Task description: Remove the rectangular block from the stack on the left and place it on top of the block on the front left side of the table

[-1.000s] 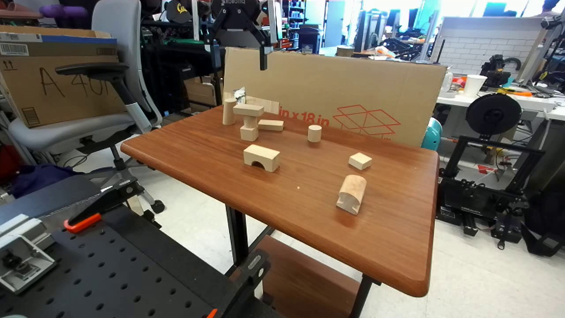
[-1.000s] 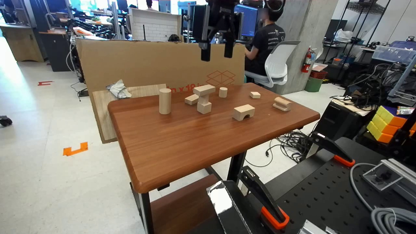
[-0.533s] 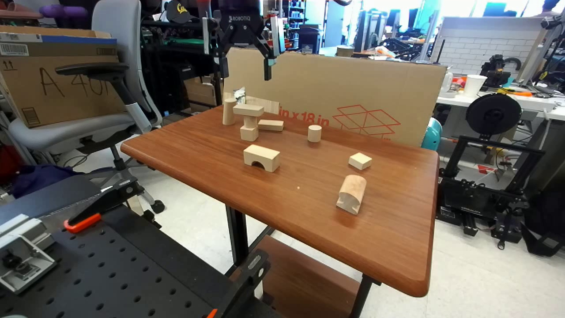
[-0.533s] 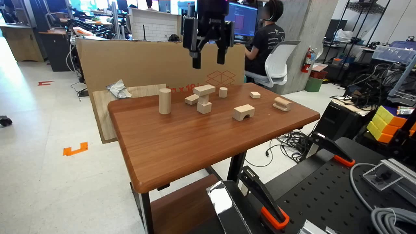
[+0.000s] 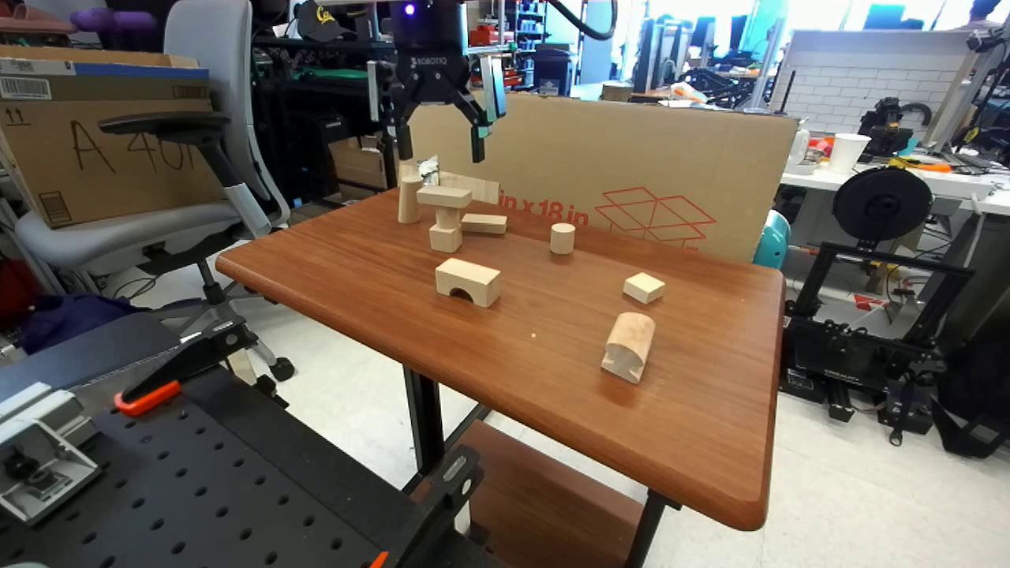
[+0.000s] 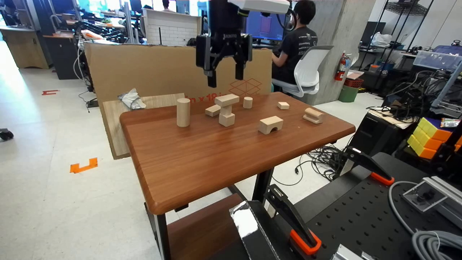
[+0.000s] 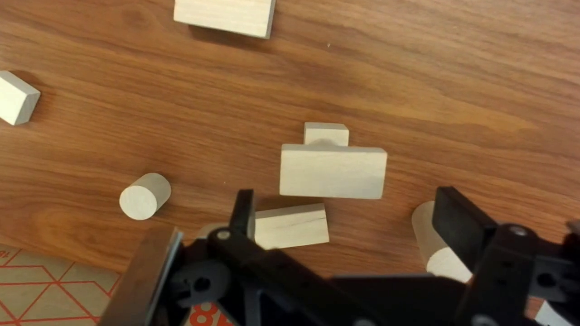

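The rectangular block [image 5: 444, 196] is a plain pale bar lying flat on top of the stack [image 5: 446, 239], in both exterior views. It also shows in the wrist view [image 7: 333, 173], partly covering the stack's lower block [image 7: 326, 133]. The arch block [image 6: 270, 125] stands alone on the glossy reddish-brown table [image 6: 195, 155], nearer the table's front edge than the stack. Its end shows at the top of the wrist view [image 7: 224, 16]. My gripper [image 5: 442, 154] points down, open and empty, above and apart from the stack. In the wrist view the bar lies just ahead of the fingertips [image 7: 346, 194].
A tall cylinder [image 6: 183, 112] stands beside the stack, under one finger in the wrist view [image 7: 426, 231]. A flat block [image 7: 292, 226] lies behind the stack. A short cylinder [image 5: 562, 239], small block [image 5: 644, 287] and rounded block [image 5: 629, 347] stand apart. Cardboard [image 5: 631, 158] stands behind.
My gripper has come down toward the stack, and moved left in an exterior view. It stays open. The blocks have not moved.
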You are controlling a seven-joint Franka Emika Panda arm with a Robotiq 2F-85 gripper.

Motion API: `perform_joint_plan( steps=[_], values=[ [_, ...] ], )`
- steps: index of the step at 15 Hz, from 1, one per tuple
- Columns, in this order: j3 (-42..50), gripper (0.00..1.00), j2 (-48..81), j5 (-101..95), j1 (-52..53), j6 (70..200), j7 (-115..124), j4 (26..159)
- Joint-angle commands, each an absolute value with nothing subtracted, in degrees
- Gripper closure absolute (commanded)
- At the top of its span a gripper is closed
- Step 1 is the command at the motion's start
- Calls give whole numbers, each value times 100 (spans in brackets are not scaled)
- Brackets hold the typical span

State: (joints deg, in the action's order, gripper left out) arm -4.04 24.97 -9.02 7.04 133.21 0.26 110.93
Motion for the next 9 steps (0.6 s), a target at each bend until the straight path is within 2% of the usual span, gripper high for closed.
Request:
perform_joint_plan(
  steps=[1,9],
  values=[
    [-296,0,2693,-1095,835,13354,200,10901],
    [-230,0,2909,-1149,867,13284,197,10810]
  ],
)
